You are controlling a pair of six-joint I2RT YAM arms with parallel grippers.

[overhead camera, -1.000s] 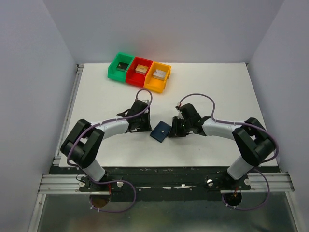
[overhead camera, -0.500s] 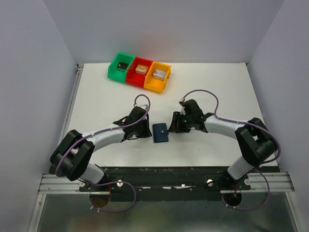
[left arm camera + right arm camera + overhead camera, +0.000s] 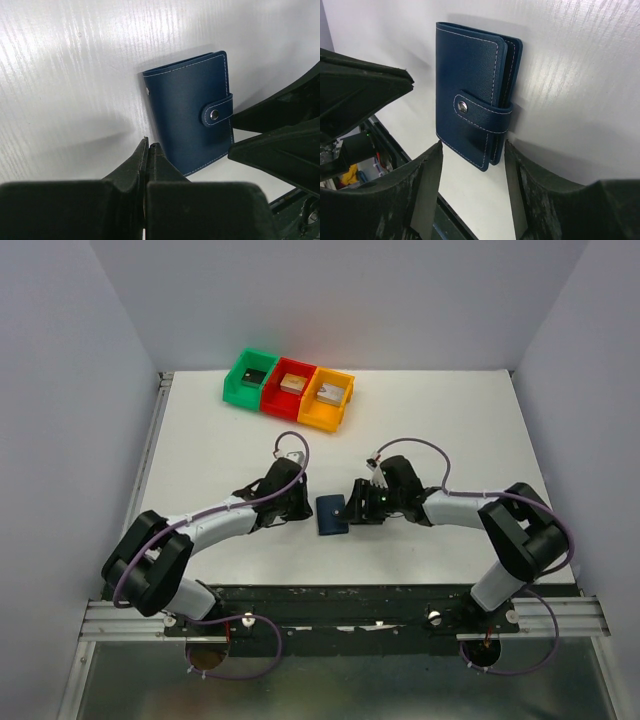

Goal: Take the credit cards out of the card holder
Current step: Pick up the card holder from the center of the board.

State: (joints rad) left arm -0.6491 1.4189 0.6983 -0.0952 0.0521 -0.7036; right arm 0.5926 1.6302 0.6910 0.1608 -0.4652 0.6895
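Note:
The navy blue card holder (image 3: 332, 514) lies closed on the white table between my two grippers, its snap strap fastened. It shows in the left wrist view (image 3: 192, 117) and the right wrist view (image 3: 472, 107). My left gripper (image 3: 301, 510) is shut and empty, its tips (image 3: 149, 146) right at the holder's spine side. My right gripper (image 3: 357, 508) is open, its two fingers either side of the holder's strap end (image 3: 472, 147), not closed on it. No credit cards are visible; they are hidden inside the holder.
A green bin (image 3: 250, 377), a red bin (image 3: 290, 388) and an orange bin (image 3: 328, 398) stand in a row at the back of the table, each with a small block inside. The table's front edge runs just in front of both arms' bases.
The card holder has stayed in place over the last half second. My right gripper has moved slightly toward its right edge, and my left gripper has edged closer to its left side.

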